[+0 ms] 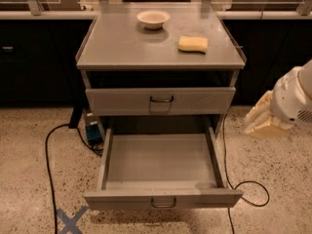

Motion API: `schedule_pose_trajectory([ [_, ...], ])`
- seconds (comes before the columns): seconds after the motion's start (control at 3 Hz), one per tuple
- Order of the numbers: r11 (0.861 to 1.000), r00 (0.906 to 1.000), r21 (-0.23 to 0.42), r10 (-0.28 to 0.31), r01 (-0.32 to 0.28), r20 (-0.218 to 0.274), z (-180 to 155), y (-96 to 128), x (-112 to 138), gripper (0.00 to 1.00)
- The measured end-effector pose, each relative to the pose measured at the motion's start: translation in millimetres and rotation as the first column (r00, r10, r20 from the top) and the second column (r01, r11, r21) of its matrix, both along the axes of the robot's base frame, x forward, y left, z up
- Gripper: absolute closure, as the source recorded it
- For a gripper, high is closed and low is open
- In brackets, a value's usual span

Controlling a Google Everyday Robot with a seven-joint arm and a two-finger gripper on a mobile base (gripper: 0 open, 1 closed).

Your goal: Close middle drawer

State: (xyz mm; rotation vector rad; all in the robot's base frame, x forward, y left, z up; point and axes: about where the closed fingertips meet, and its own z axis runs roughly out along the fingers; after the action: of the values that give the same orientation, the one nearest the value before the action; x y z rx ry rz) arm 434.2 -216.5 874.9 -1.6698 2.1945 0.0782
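So the middle drawer [161, 162] is wide open, sticking way out toward the near side from the bottom of the grey bench [122, 48]. It's a shallow grey tray with a low front panel and a small dark loop handle [163, 203] dead centre. The front edge sits close to the near edge of the view, and both side rails are in plain sight running back into the cabinet.

Right above it is the taller-fronted drawer [122, 101], which pokes out only a little from the frame.

The end effector [261, 122] is off to the right, up in the air by the bench's right side, well apart from the drawer and touching nothing. I can't tell if it's spread or pressed together, it just reads as a cream-coloured lump under the white arm [295, 99].

Room-wise, there's open speckled floor [273, 160] on both sides of the drawer. A black cable [47, 169] runs along the left and another cable [253, 185] loops near the drawer's right front corner. A blue tape X [70, 220] marks the floor near the left front corner, and a small blue box [92, 130] sits by the bench's left leg.

Up top there's a white bowl [153, 19] at the far side and a yellow sponge [193, 44] to its right.
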Motion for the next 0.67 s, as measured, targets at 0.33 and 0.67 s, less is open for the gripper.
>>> schedule_pose_trajectory([
  [0.33, 0.999, 0.9991, 0.047, -0.026, 0.027, -0.033, -47.0, -5.6, -10.6, 0.88],
  [0.67, 0.998, 0.9989, 0.048, -0.032, 0.033, -0.035, -52.8, -6.6, -12.0, 1.0],
])
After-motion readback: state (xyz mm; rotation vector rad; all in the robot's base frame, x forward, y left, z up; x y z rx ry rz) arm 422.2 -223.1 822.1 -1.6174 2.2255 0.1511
